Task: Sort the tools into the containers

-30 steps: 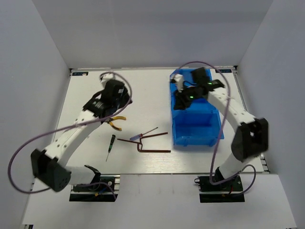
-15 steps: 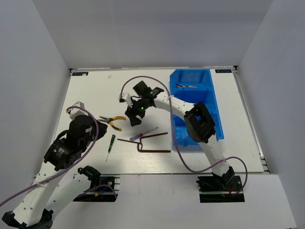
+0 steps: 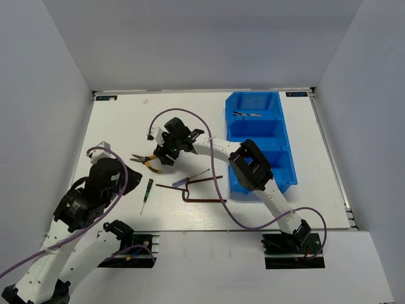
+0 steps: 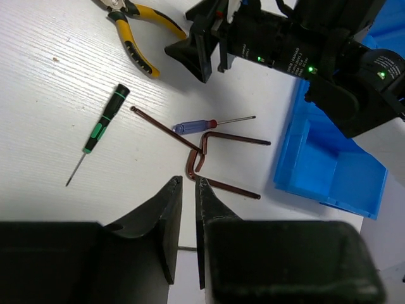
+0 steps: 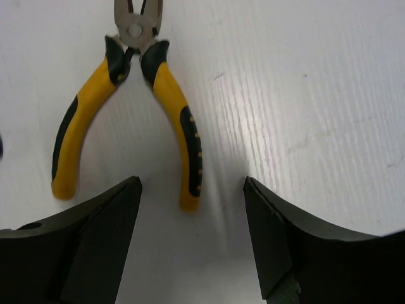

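Right gripper [image 5: 190,190]: fingers spread wide, nothing pinched. The yellow-handled pliers [image 5: 163,85] are framed right between them, lying flat on the table [image 3: 120,120] with the handle ends toward the wrist camera. Whether the fingertips are down on the table can't be told.

A second ago that gripper was parked over the far compartment of the blue bins [image 3: 229,145]. Since then it's been swung all the way across to the left side, and a second pair of pliers [image 3: 248,114] can now be seen lying in that far compartment. So one tool is reckoned sorted, and this pair looks lined up as the next pick.

Left gripper [image 4: 188,190]: fingers nearly pressed together, just a sliver of gap, nothing held. It was hanging over the table pliers a second ago and has been pulled back toward its base, so that spot seems to have been handed to the right arm.

Left unsorted on the table, near the pliers: the green-handled screwdriver [image 4: 106,117], plus the blue-handled screwdriver [image 4: 193,126] and three brown hex keys [image 4: 221,183] bunched together.
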`<state>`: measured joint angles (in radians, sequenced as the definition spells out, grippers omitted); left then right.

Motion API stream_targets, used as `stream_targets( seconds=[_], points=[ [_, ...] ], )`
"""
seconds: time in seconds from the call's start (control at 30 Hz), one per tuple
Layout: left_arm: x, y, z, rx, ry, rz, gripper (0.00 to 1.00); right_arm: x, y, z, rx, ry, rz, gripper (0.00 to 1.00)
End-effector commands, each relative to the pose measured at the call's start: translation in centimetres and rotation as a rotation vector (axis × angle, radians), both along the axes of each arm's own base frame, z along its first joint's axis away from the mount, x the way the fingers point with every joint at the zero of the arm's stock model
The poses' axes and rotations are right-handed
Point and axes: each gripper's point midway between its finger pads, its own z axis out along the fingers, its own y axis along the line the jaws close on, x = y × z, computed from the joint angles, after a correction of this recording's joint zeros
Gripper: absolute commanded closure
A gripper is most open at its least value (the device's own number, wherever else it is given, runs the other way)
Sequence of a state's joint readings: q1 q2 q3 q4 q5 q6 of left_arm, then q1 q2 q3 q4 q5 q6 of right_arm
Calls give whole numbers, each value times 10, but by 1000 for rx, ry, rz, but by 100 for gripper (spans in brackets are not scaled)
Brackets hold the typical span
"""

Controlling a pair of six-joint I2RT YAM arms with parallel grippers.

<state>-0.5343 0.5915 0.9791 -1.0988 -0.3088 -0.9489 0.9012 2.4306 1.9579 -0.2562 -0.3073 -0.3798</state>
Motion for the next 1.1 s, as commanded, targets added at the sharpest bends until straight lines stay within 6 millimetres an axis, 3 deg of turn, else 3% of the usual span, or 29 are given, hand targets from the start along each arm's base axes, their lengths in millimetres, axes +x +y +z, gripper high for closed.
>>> stream_targets(
  seconds=[0.0,0.07,0.13,0.23,0.33,0.37,0.47,0.57,0.63,0.7,0.73,0.77,0.83,0.87,0.93,0.97,1.03,1.07],
  points=[
    [-3,-2,1,-18,7,-4,74,13,25,14,56,-81,-11,28],
    [-2,-3,-1,-13,15,-3,74,11,27,1,48,-65,5,28],
    [-2,-2,-1,-6,14,-9,74,9,32,2,60,-57,25,28],
    [0,-3,-4,4,30,-9,74,-7,37,-1,85,5,90,36],
    [-1,-5,-4,-1,33,-16,74,-22,31,-9,74,63,121,69],
    [-1,-5,-4,-1,33,-16,74,-26,29,-11,70,87,125,85],
    [-1,-5,-8,4,42,-16,71,-34,19,-11,58,117,144,100],
    [-2,-8,-13,3,65,-31,60,-36,7,-7,28,129,154,100],
    [1,-12,-22,13,97,-39,55,-30,3,8,30,118,128,100],
    [0,-14,-34,36,152,-45,49,-11,-7,34,26,85,33,100],
    [0,-16,-50,63,212,-50,47,-2,-11,45,32,67,4,100],
    [-1,-18,-59,73,249,-58,46,14,-16,77,65,22,-45,100],
    [0,-20,-78,111,316,-72,46,32,-34,97,59,15,-117,100],
    [3,-24,-86,124,357,-78,46,44,-44,126,95,-14,-147,100],
    [8,-27,-101,145,382,-83,46,64,-70,143,94,-21,-208,100],
    [10,-28,-106,148,388,-83,46,66,-80,169,118,-45,-222,100],
    [16,-32,-117,147,375,-90,46,79,-102,194,115,-116,-263,100],
    [18,-32,-120,153,367,-101,46,91,-127,217,125,-159,-309,100]
  ],
)
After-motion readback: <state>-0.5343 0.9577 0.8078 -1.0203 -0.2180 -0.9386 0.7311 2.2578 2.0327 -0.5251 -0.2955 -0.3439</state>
